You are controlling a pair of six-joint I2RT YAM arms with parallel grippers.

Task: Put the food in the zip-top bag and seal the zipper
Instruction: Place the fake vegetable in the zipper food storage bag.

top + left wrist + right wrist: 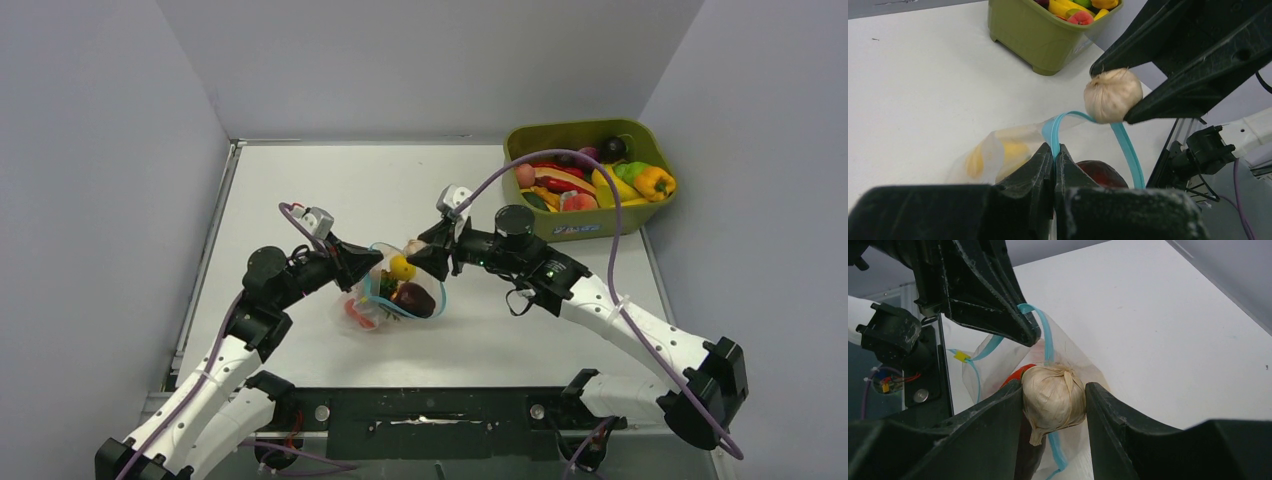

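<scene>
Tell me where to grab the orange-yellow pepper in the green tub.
Take the pepper across its rounded body, coming straight down from above. It lies on top of the pile at the right end of the tub, and the walls would likely block a sideways approach.

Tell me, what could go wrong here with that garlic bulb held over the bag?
1. The garlic in the right tool sits near the blue strip of the bag; dropped now, it might hit the strip and roll onto the table.
2. The left tool pinches the floppy bag at just one spot, so the mouth could sag or slip free.
</scene>
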